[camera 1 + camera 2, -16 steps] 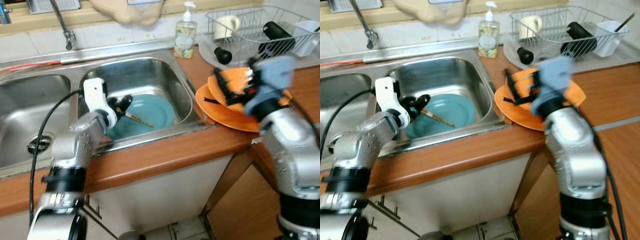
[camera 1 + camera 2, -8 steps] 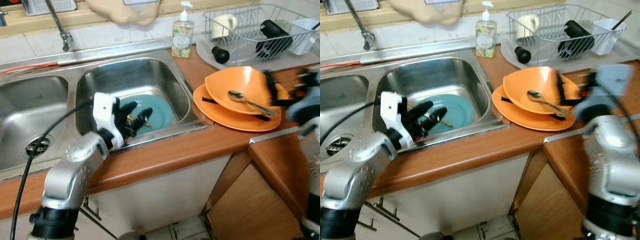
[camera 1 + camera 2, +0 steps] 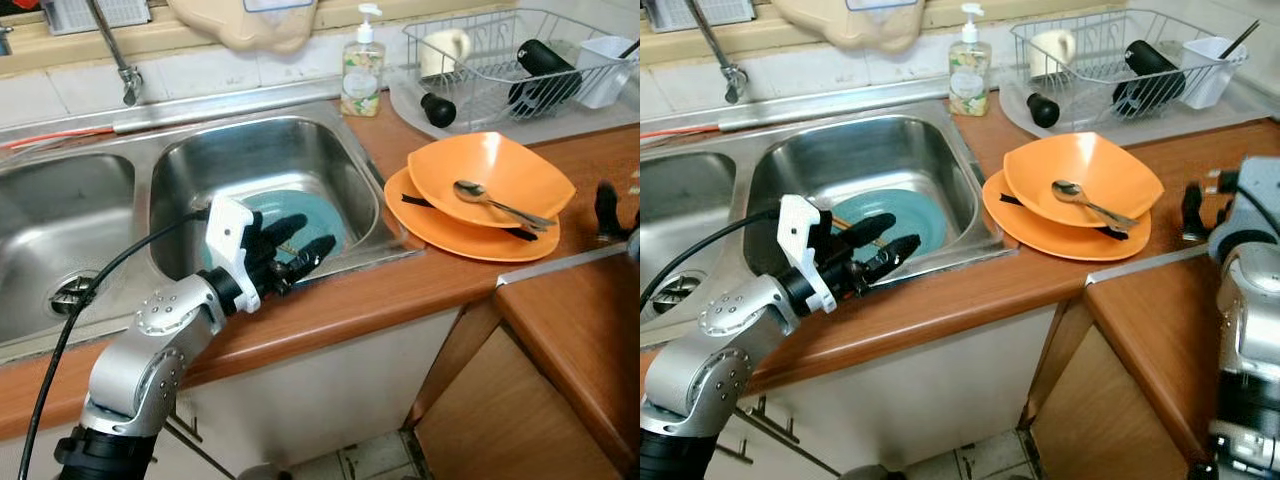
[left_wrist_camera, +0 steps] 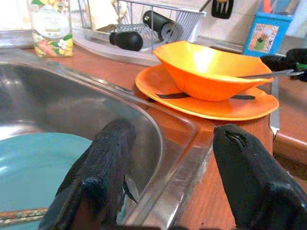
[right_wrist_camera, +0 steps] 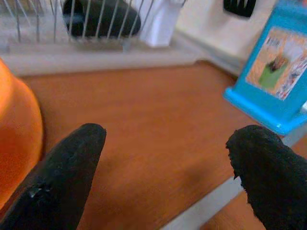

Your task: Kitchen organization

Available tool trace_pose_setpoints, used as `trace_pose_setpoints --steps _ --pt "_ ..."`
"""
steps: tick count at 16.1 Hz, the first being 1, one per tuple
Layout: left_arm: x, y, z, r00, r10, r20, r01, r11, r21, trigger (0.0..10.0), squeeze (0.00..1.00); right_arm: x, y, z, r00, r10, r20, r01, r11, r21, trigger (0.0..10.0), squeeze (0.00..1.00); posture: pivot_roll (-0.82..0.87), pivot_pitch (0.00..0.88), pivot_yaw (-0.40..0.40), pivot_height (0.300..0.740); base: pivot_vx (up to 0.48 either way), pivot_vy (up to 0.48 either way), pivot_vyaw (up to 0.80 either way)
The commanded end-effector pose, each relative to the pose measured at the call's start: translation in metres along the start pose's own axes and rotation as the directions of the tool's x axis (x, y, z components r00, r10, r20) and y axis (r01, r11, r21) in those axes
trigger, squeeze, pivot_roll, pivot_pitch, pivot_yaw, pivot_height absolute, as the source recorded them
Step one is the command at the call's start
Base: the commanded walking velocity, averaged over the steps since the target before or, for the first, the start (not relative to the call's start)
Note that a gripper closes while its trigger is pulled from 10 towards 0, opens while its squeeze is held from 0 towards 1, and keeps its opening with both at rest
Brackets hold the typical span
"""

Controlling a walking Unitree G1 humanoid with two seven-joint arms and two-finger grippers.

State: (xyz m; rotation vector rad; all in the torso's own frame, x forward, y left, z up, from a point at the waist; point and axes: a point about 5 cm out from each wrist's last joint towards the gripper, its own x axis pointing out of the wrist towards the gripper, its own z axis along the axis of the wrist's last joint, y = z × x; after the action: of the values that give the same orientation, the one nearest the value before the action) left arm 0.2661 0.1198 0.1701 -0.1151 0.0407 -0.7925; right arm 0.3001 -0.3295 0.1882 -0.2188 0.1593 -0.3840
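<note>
A teal plate [image 3: 322,213] lies in the right sink basin [image 3: 260,150]. My left gripper [image 3: 312,233] hovers open over the basin's front rim, just above the plate, with nothing between its fingers [image 4: 103,163]. On the wooden counter sits an orange bowl [image 3: 490,175] on an orange plate [image 3: 440,228], with a metal spoon [image 3: 500,203] lying in the bowl. My right gripper [image 3: 1195,208] stands open over the counter to the right of the bowl, holding nothing. Its fingertips [image 5: 72,158] frame bare wood.
A soap bottle [image 3: 360,68] and a wire dish rack [image 3: 520,50] with a mug, a black cylinder and a white cup stand at the back. A tap [image 3: 110,45] rises behind the sinks. A blue box [image 5: 273,72] stands on the counter's far right. A wooden surface [image 3: 580,330] lies at right.
My right gripper has drawn away from over the orange bowl to the right, and the spoon now shows in the bowl. My left gripper has pulled back from the plate toward the sink's front rim.
</note>
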Motion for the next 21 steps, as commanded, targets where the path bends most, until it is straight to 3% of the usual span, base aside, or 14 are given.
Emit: trace_pose_setpoints --steps 1,6,10,13,20,21 --pt "-0.002 0.000 0.002 1.000 -0.008 0.004 0.008 1.000 0.017 10.0 0.00 0.005 0.003 0.003 1.000 0.029 0.009 -0.029 0.999 -0.029 10.0 0.00 -0.04 0.000 0.071 0.740 0.000 0.000 0.00" --pt "-0.002 0.000 0.005 0.999 -0.016 0.029 0.015 1.000 0.011 10.0 0.00 0.021 0.015 -0.005 0.980 0.197 -0.007 -0.197 0.978 -0.062 10.0 0.00 -0.04 0.000 0.068 0.740 0.000 0.000 0.00" --pt "-0.003 -0.001 0.004 0.999 -0.020 0.030 0.020 1.000 0.001 10.0 0.00 0.020 0.033 -0.009 0.940 0.342 -0.024 -0.342 0.935 -0.093 10.0 0.00 -0.04 0.000 0.061 0.740 0.000 0.000 0.00" --pt "-0.003 0.001 0.003 1.000 -0.007 0.031 0.008 1.000 -0.004 10.0 0.00 0.017 0.048 -0.008 0.905 0.425 0.004 -0.424 0.905 -0.042 10.0 0.00 -0.03 0.000 0.057 0.740 0.000 0.000 0.00" --pt "-0.004 0.003 0.005 0.999 -0.003 0.038 0.003 1.000 -0.013 10.0 0.00 0.012 0.055 0.002 0.879 0.474 0.056 -0.477 0.866 0.150 10.0 0.00 -0.03 0.000 0.061 0.740 0.000 0.000 0.00" --pt "-0.004 0.003 0.005 0.999 -0.004 0.037 0.004 1.000 -0.013 10.0 0.00 0.009 0.057 0.001 0.866 0.499 0.039 -0.499 0.855 0.142 10.0 0.00 -0.03 0.000 0.063 0.740 0.000 0.000 0.00"
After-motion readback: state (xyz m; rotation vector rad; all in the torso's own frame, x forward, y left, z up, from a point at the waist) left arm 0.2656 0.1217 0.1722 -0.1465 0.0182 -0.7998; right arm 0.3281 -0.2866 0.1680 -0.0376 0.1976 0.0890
